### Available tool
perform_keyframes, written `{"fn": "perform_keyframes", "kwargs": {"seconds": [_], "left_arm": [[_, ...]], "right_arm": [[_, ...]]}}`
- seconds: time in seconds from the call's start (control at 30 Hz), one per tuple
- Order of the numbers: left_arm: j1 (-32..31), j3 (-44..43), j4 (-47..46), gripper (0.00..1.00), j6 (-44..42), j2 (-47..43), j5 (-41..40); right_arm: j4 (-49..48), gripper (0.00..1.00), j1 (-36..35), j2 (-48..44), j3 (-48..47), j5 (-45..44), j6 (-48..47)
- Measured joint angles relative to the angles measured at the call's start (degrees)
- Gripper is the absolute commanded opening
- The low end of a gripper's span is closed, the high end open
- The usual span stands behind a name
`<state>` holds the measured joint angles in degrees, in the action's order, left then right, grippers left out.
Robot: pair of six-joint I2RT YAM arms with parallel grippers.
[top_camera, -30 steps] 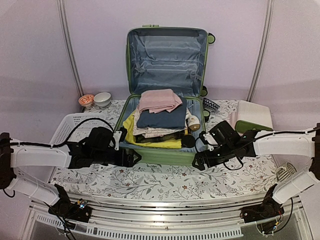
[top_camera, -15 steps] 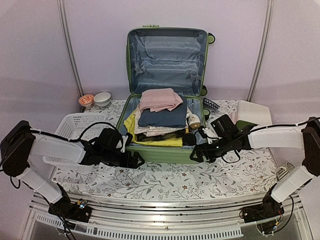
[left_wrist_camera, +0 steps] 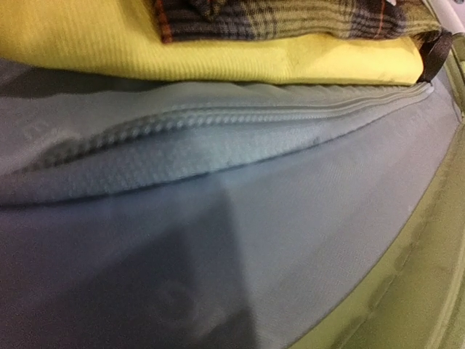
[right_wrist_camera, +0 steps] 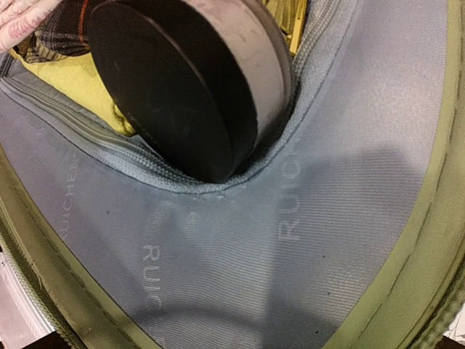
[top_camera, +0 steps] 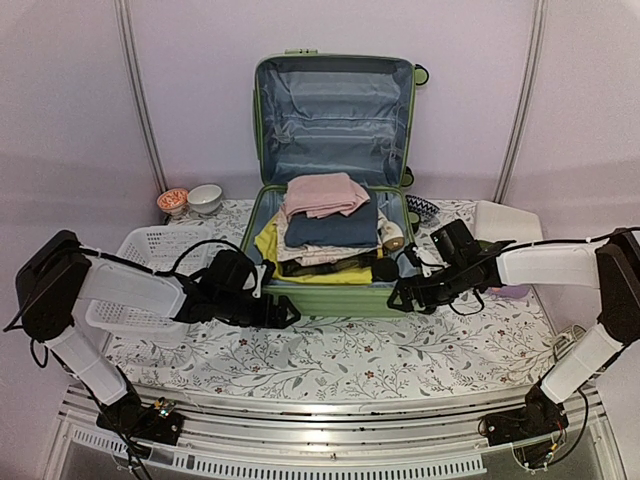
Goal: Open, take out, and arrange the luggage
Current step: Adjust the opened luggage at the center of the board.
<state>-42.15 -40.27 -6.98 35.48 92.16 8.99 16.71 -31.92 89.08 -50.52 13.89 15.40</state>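
The light-green luggage [top_camera: 330, 301] lies open on the table with its lid upright against the wall. Pink [top_camera: 320, 193], navy and yellow [left_wrist_camera: 109, 36] folded clothes are stacked inside, with a plaid piece [left_wrist_camera: 276, 18] among them. My left gripper [top_camera: 283, 312] is open at the front wall's left end. My right gripper [top_camera: 397, 298] is open at the front right corner. Only the right wrist view shows its own fingertips. The left wrist view is filled by grey lining [left_wrist_camera: 290, 218]. The right wrist view shows lining [right_wrist_camera: 290, 254] and a black round object [right_wrist_camera: 174, 87] bulging against it.
A white perforated basket [top_camera: 140, 250] stands at the left beside my left arm. Two small bowls [top_camera: 205, 197] sit behind it by the wall. A white and green box [top_camera: 510, 225] lies at the right behind my right arm. The table has a floral cloth [top_camera: 330, 360].
Both arms have reached forward and inward to the suitcase's front wall. The suitcase and its clothes have slid a little toward the wall. Both grippers stayed open.
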Motion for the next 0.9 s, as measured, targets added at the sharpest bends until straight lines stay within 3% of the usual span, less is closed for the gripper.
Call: {"fn": "perform_keyframes", "kwargs": {"seconds": [0.67,0.9], "left_arm": [[1.2,-2.9,4.0,0.96,-1.0,0.8,3.2],[2.0,2.3,5.2,0.96,-4.7,-14.3,4.1]], "right_arm": [[6.7,0.99,2.3,4.3,-6.6,2.9,-2.0],[8.0,0.99,3.2,-0.3,-3.8,1.5,-2.0]]}}
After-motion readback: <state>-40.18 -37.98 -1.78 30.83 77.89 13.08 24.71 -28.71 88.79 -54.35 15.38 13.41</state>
